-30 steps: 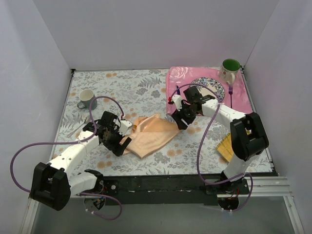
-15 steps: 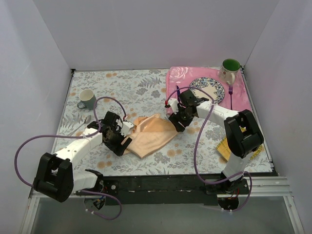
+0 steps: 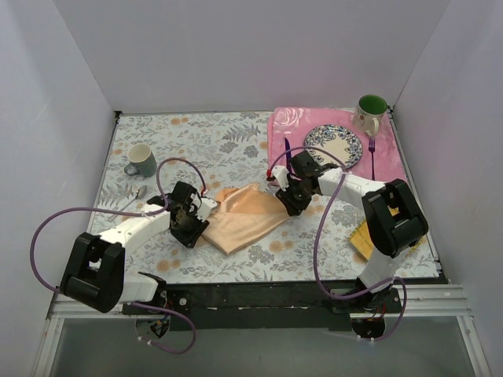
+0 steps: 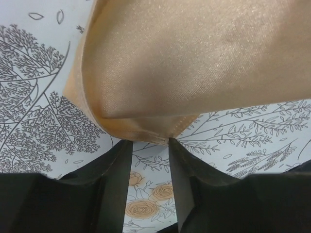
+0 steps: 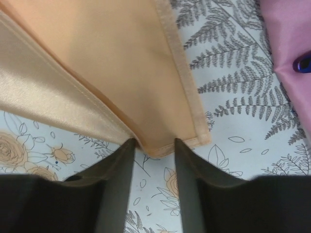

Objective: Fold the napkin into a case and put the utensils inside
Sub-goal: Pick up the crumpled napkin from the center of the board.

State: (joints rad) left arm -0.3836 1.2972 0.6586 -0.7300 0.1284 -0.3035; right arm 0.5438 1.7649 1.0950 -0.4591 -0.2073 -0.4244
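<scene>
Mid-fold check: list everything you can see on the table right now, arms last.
napkin: 1, peach-orange, table centre
placemat: 1, pink, far right
plate: 1, blue-patterned, on placemat
green-lined mug: 1, white, far right corner
grey mug: 1, grey, left side
fork: 1, purple, right of plate
knife: 1, dark purple, placemat's left edge
woven mat: 1, yellow, near right
left pincer: 1, black, open at napkin's left end
right pincer: 1, black, open at napkin's right corner

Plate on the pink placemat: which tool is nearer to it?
Right. The right tool is at the right corner of the napkin, just near-left of the plate; the left tool is at the opposite corner, farther left.
</scene>
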